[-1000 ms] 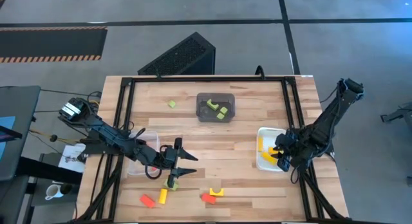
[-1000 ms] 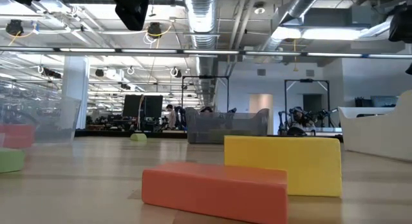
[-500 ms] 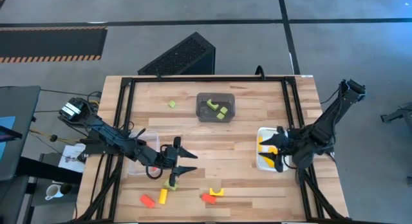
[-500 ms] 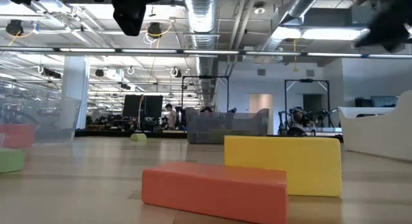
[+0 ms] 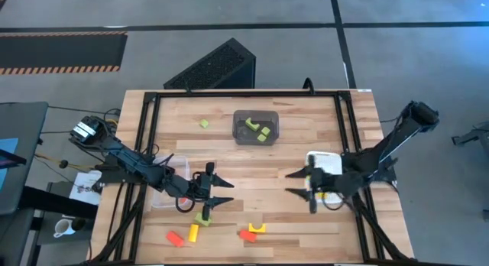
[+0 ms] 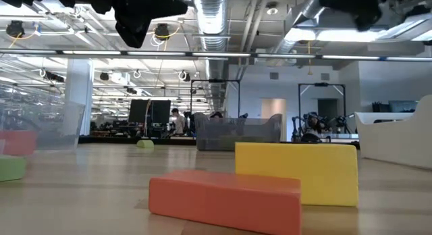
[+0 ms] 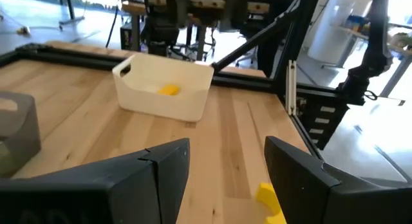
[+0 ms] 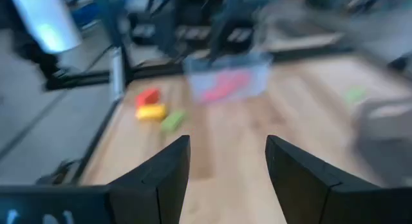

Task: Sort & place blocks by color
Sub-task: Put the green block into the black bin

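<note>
- Blocks sit scattered on my table (image 5: 252,163): near the 6 o'clock edge I see a red block (image 5: 176,238), a yellow bar (image 5: 194,233), a light green block (image 5: 203,218) and a red-and-yellow pair (image 5: 253,232).
- Another green block (image 5: 204,124) lies alone toward 11 o'clock, and green pieces (image 5: 263,133) rest inside the dark grey bin (image 5: 256,128) at 12 o'clock.
- Yellow pieces (image 5: 323,194) lie in the white bin (image 5: 319,176) at 3 o'clock; red ones (image 8: 222,87) show through the clear bin (image 5: 170,182) at 9 o'clock.
- Left gripper (image 5: 219,190) hovers high above the table, fingers spread with nothing between them.
- Right gripper (image 5: 298,183) hangs over bare wood at the white bin's 9 o'clock side, fingers parted and empty.
- From table height, I see a red bar (image 6: 225,200) lying in front of a yellow block (image 6: 297,173).
</note>
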